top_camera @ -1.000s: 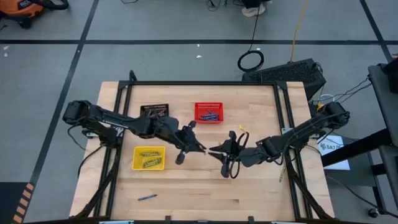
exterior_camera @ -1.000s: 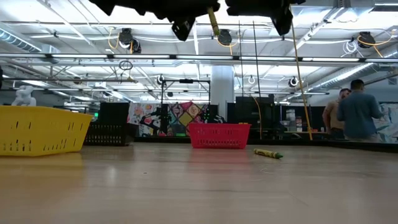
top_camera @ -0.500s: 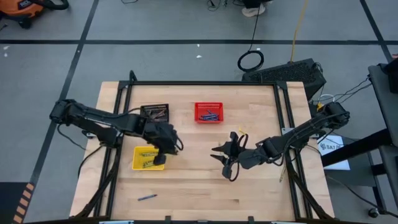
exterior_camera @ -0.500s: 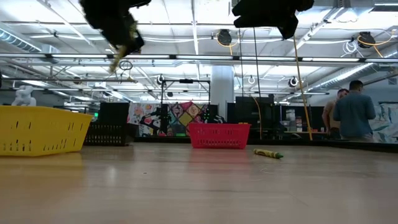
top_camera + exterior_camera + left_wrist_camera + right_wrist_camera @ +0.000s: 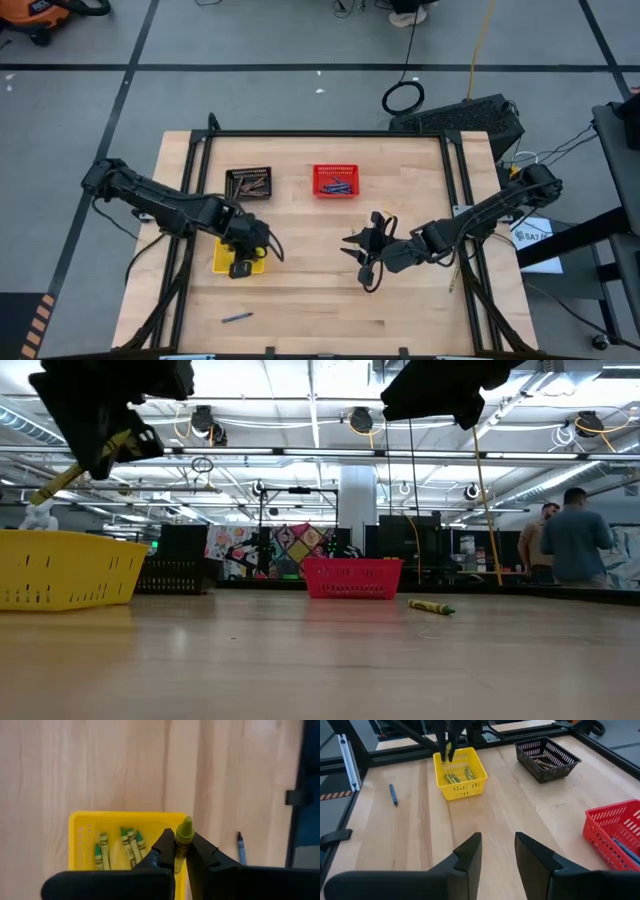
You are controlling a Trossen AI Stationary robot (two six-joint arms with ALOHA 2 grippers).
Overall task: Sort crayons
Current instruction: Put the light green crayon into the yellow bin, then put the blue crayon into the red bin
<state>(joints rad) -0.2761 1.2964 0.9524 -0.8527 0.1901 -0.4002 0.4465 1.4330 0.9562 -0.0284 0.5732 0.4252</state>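
Yellow-green crayon [image 5: 184, 834] is pinched between the fingers of the left gripper [image 5: 180, 854], tip sticking out past them; jaws closed tight on it. In the high view the left gripper [image 5: 243, 262] hangs over the yellow basket [image 5: 222, 256], near its front-right corner. Low view shows the crayon [image 5: 62, 482] tilted, pointing down toward the basket [image 5: 66, 568], not yet inside.

Basket contents: several yellow-green crayons [image 5: 129, 847] already lie on the bottom of the yellow basket [image 5: 80, 835]. Black basket [image 5: 249, 182] at the back left holds brown crayons [image 5: 544, 761]. Red basket [image 5: 336, 180], back centre, holds blue crayons [image 5: 338, 186].

Loose ones on the wooden table [image 5: 310, 290]: a blue crayon [image 5: 236, 317] near the front edge, well apart from the baskets, and a yellow-green crayon [image 5: 431, 606] lying flat to the right of the red basket [image 5: 352, 577].

Right gripper [image 5: 358, 246] hovers above the table's middle-right, between the red basket and the front edge; jaws apart w/ nothing between them, and its fingers [image 5: 468, 851] show a clear gap in the wrist view. Not touching anything.

Bkgd: two people [image 5: 566, 540] stand off to the right in the room beyond the table.
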